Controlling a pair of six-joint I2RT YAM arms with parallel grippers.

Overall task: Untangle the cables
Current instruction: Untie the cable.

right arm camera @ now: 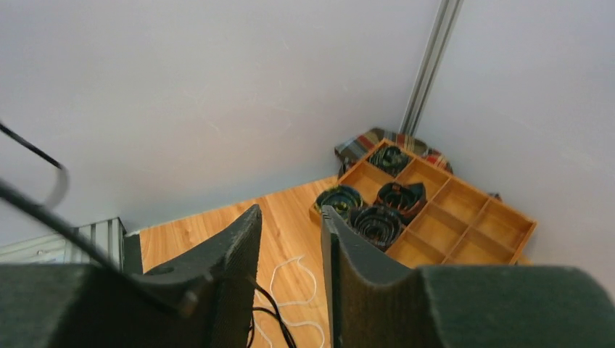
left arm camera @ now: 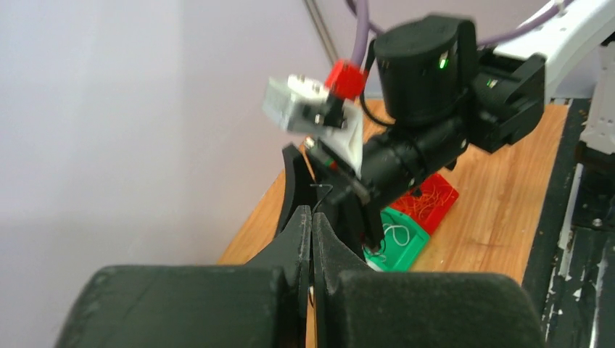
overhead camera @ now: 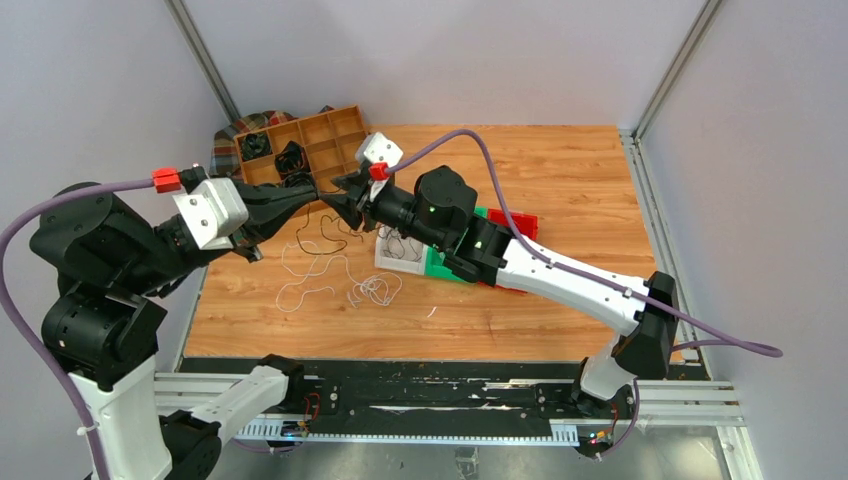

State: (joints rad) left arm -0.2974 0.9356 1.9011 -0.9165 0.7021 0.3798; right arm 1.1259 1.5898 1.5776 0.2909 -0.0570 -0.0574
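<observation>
Midair, left hand (overhead camera: 318, 193) pinches cables (overhead camera: 375, 290) beside right hand (overhead camera: 342, 192).

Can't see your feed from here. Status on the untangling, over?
Left gripper shut, pinching black cable aloft. Right gripper open, tips beside left's. White cables loose on table. Nothing blocking.

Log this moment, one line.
left gripper: shut on black cable | right gripper: open, facing left | white cables: on table

Compartment tray (overhead camera: 330, 135) sits far left, cloth (overhead camera: 222, 150) at its far corner, coiled rolls (overhead camera: 255, 145) in its left compartments; cables (overhead camera: 320, 270) sprawl nearer on the table (overhead camera: 560, 170); small bins (overhead camera: 520, 222) just right of them.
</observation>
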